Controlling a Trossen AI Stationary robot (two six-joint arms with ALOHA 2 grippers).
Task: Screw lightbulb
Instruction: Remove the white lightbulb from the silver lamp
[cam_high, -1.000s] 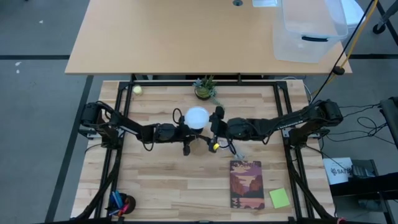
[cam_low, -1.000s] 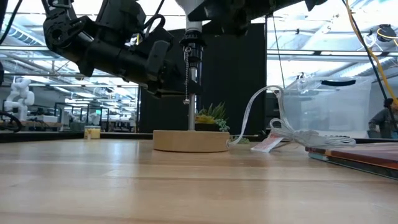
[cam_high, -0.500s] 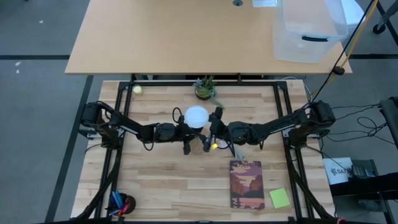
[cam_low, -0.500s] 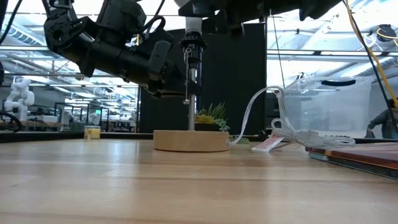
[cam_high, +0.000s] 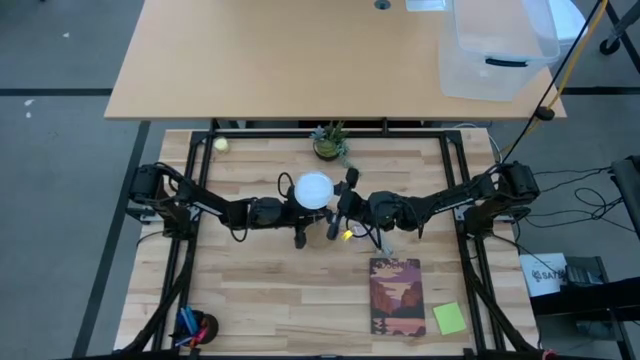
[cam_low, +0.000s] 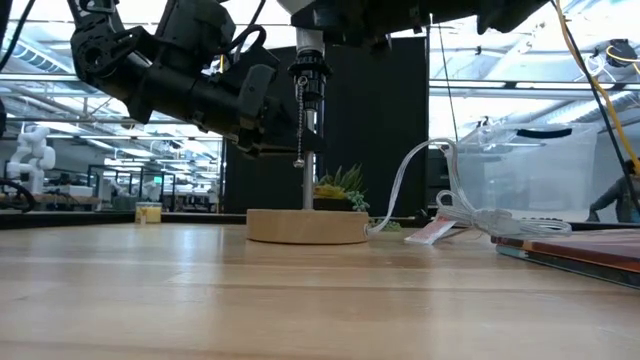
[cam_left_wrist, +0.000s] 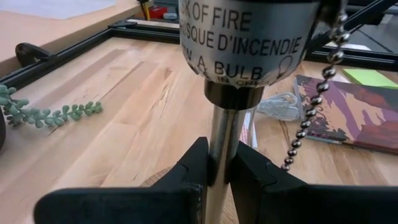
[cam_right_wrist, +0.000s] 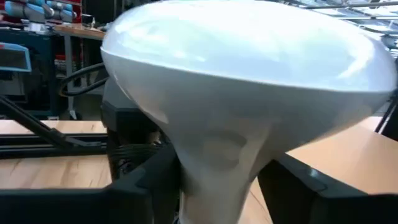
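Lightbulb seated on the lamp, one claw on each part

The left gripper (cam_left_wrist: 217, 171) is clamped on the lamp's smooth metal stem (cam_left_wrist: 222, 134), just under the black socket (cam_low: 308, 78), bead chain (cam_left_wrist: 311, 118) dangling beside it. The right gripper (cam_right_wrist: 217, 186) straddles the frosted white lightbulb (cam_high: 314, 189) at its tapering neck, fingers (cam_right_wrist: 146, 180) set either side; I cannot tell if they grip. Bare wooden tabletop (cam_high: 260, 270) lies open around both; the round wooden base (cam_low: 306, 226) sits below.

lightbulb (cam_high: 314, 190) atop lamp post (cam_left_wrist: 222, 149), btwn hands
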